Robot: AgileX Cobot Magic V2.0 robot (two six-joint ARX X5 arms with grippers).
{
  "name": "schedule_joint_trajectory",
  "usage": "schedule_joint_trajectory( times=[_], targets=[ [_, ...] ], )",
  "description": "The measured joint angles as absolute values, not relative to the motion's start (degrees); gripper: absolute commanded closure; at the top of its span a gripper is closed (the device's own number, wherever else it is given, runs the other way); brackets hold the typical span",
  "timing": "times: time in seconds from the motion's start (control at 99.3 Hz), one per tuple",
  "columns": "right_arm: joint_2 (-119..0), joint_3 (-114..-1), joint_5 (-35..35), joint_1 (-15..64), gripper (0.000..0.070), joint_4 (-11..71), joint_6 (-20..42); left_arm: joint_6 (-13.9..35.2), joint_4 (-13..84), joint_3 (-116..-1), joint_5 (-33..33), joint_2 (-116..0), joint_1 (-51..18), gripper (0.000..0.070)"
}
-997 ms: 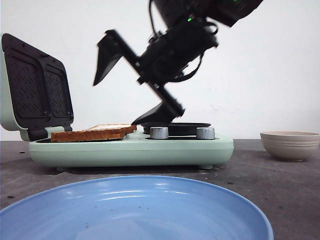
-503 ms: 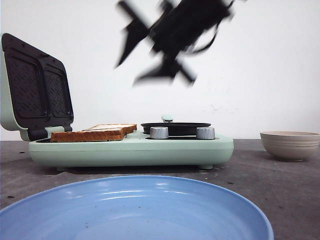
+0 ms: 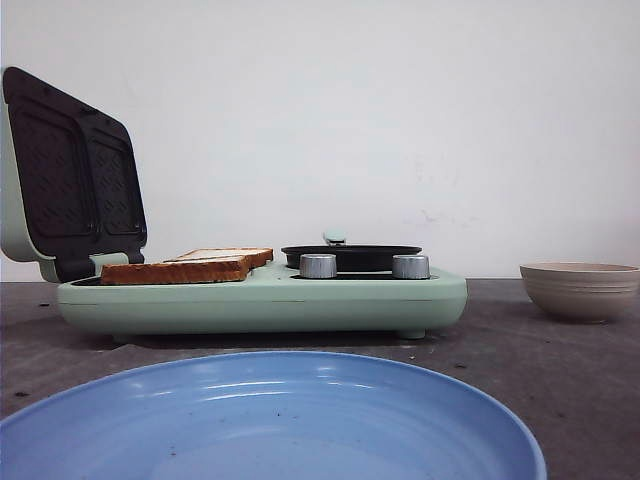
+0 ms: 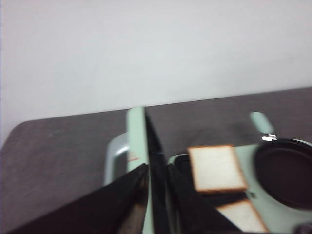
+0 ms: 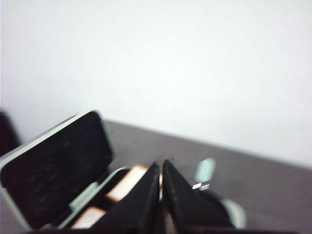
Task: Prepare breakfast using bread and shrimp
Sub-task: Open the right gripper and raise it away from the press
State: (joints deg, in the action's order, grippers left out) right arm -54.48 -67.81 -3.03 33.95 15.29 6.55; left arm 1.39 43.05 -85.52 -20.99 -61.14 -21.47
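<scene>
Two slices of bread lie flat, side by side, on the open mint-green sandwich maker's lower plate. They also show in the left wrist view and, blurred, in the right wrist view. No gripper is in the front view. My left gripper hangs above the upright lid, jaws a narrow gap apart, holding nothing. My right gripper is shut and empty, above the bread. No shrimp is visible.
The lid stands open at the left. A small black pan sits on the maker's right half behind two silver knobs. A beige bowl stands at the right, its inside hidden. A blue plate is nearest the camera.
The arm with a wide-open gripper that hung over the bread and pan has risen up and out of the front view. The bread has not moved.
</scene>
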Motion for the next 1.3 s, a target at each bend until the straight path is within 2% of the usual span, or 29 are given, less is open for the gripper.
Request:
schedule_joint_trajectory(
  times=[0.211, 0.383, 0.523, 0.604, 0.725, 0.896, 1.077, 1.299],
  targets=[
    [-45.2, -67.8, -3.3, 31.4, 0.0700, 23.4, 1.8, 2.2, 34.0, -81.6, -20.1, -64.8, -13.2, 0.0691],
    [-40.9, -67.8, -3.4, 29.5, 0.0700, 30.2, 0.3, 6.2, 24.9, -81.6, -11.7, -69.4, -5.3, 0.0690],
    [-39.3, -67.8, -4.6, 28.8, 0.0700, 34.5, 0.1, 10.1, 24.2, -82.2, -7.4, -73.7, -1.2, 0.0684],
    [-39.4, -67.8, -4.6, 28.8, 0.0700, 35.7, 0.1, 10.8, 25.7, -82.3, -5.8, -76.2, -0.1, 0.0640],
    [-39.8, -67.8, -4.6, 28.8, 0.0700, 36.5, 0.0, 12.4, 31.7, -84.0, -1.3, -80.1, 2.3, 0.0448],
    [-39.8, -67.8, -4.6, 28.8, 0.0700, 37.1, 0.0, 15.1, 39.6, -86.8, 3.7, -84.5, 6.0, 0.0299],
    [-39.8, -67.8, -4.6, 28.8, 0.0700, 37.1, 0.0, 18.0, 42.2, -87.2, 10.9, -86.1, 9.5, 0.0293],
    [-39.8, -67.8, -4.6, 28.8, 0.0700, 37.1, 0.4, 28.4, 42.3, -87.3, 26.7, -90.0, 15.5, 0.0294]
  ],
)
